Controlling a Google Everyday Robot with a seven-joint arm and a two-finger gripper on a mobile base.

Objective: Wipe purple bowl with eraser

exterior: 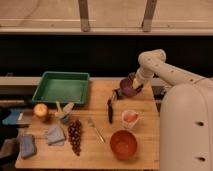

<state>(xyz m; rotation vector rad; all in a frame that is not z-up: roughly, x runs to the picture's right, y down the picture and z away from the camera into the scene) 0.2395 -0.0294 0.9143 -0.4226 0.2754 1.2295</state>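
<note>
The purple bowl [125,86] sits on the wooden table [100,150] near its far right edge. My gripper [134,82] reaches down from the white arm [165,70] to the bowl's right rim and touches or overlaps it. I cannot make out the eraser; it may be hidden at the gripper. A small dark chunky object [116,94] lies just left of the bowl.
A black-handled utensil [110,111] lies in front of the bowl. The pale cup with pink inside [130,118] and orange bowl [123,143] stand nearer. A green tray [62,88], grapes [75,135], fork [95,129], cloths [54,135] and an orange fruit [40,110] are to the left.
</note>
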